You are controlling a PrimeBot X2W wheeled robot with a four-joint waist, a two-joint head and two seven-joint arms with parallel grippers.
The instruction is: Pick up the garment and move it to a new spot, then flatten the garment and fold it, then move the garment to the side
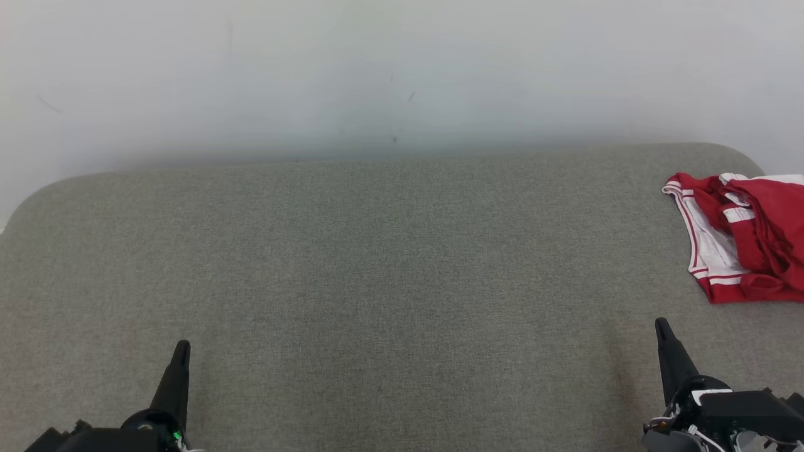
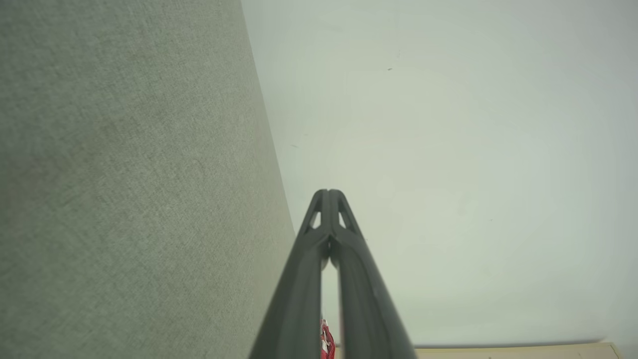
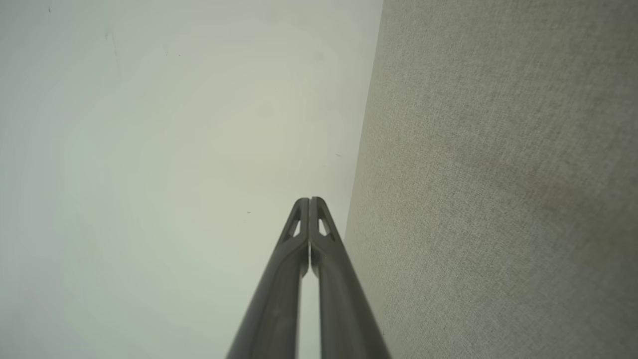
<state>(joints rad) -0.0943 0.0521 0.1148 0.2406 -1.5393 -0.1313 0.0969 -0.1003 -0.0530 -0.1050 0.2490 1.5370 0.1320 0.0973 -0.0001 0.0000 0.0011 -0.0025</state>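
Observation:
The garment (image 1: pixel 747 238), red with white panels and stripes, lies crumpled at the far right of the grey fabric table (image 1: pixel 377 263), partly cut off by the head view's right edge. A small red scrap of the garment (image 2: pixel 326 341) peeks between the fingers in the left wrist view. My left gripper (image 1: pixel 181 349) rests at the lower left, shut and holding nothing, its tips (image 2: pixel 328 193) pressed together. At the lower right, a little below the garment and apart from it, my right gripper (image 1: pixel 662 326) is shut too, its tips (image 3: pixel 309 201) touching and nothing between them.
A pale wall (image 1: pixel 402 75) rises behind the table's rounded far edge. The table's grey surface stretches bare between the two grippers. A strip of light floor or ledge (image 2: pixel 518 351) shows at the bottom of the left wrist view.

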